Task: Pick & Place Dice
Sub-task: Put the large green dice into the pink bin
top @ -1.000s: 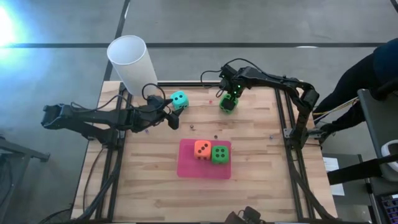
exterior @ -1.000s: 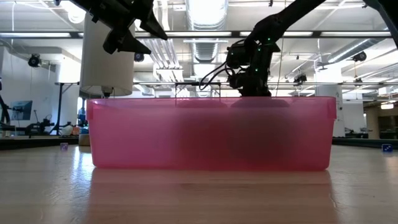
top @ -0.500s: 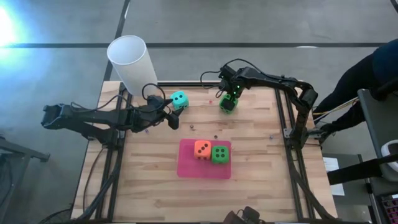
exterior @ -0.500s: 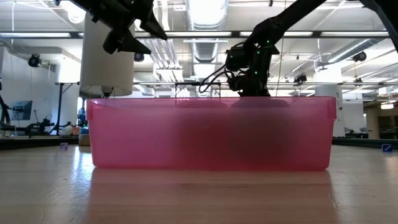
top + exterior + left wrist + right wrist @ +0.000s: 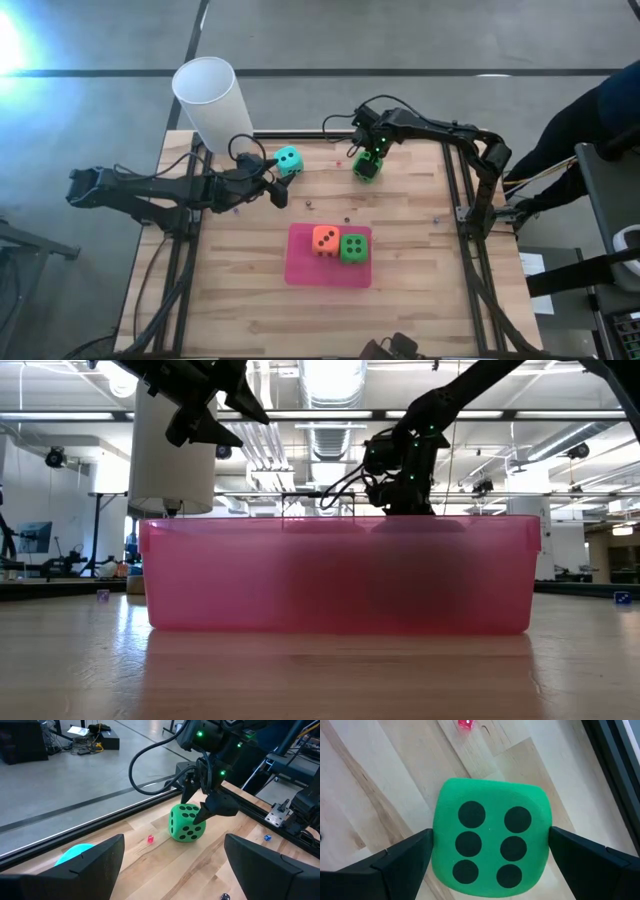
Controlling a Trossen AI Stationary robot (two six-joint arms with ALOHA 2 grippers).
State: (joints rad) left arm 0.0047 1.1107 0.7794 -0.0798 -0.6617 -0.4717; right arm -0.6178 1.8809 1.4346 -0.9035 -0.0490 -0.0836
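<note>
Two spread pincers: right pincer (image 5: 367, 163) straddles green die (image 5: 367, 166), left pincer (image 5: 275, 183) beside teal die (image 5: 288, 160).

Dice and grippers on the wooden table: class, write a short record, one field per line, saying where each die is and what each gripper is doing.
pink tray: holds orange die and green die in tray, side by side
teal die: on the table's far side, just ahead of left gripper
left gripper: open, empty
green six-pip die: on the table, between right gripper's fingers
right gripper: open, straddling that die, not yet closed
</note>
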